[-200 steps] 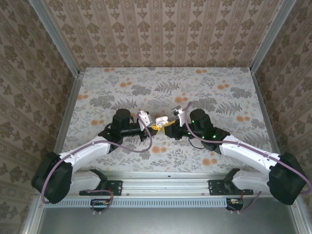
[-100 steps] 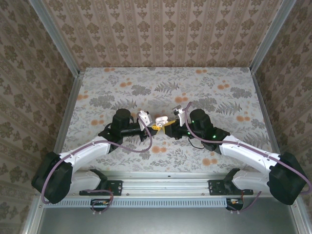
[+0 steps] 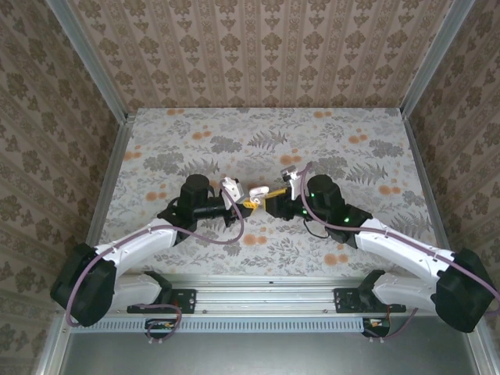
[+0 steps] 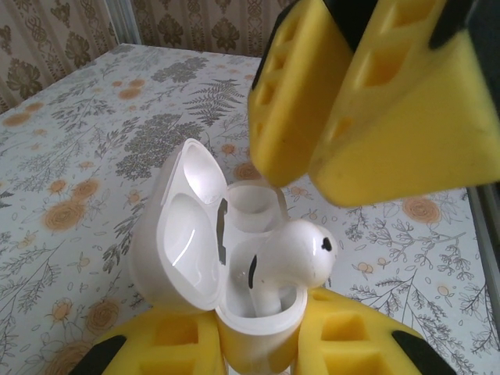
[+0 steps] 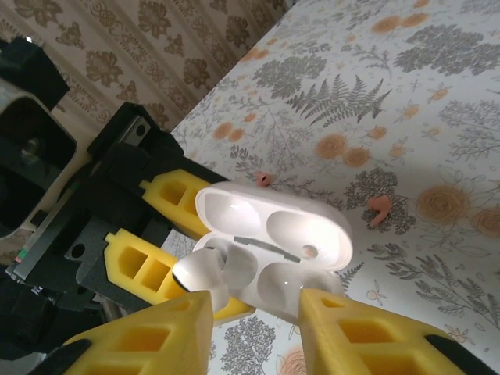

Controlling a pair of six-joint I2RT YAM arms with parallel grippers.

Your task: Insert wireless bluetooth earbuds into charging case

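My left gripper (image 4: pixel 258 355) (image 3: pixel 248 203) is shut on a white charging case (image 4: pixel 258 312) (image 5: pixel 293 234) (image 3: pixel 256 191), held above the table with its lid (image 4: pixel 183 226) swung open. A white earbud (image 4: pixel 301 250) (image 5: pixel 199 273) stands with its stem down in one slot of the case, its head above the rim. The other slot is empty. My right gripper (image 5: pixel 258 324) (image 3: pixel 270 199) is open just in front of the case, its fingers (image 4: pixel 367 94) apart and off the earbud. Two coral-pink earbuds (image 5: pixel 381 209) (image 5: pixel 264 180) lie on the table beyond the case.
The flower-print table (image 3: pixel 351 156) spreads out behind both grippers, enclosed by patterned walls (image 3: pixel 266 47) on three sides. The two arms meet over the middle of the table.
My right gripper has opened and drawn back a little to the right, leaving the white earbud in the case. The left arm and the case have stayed put.
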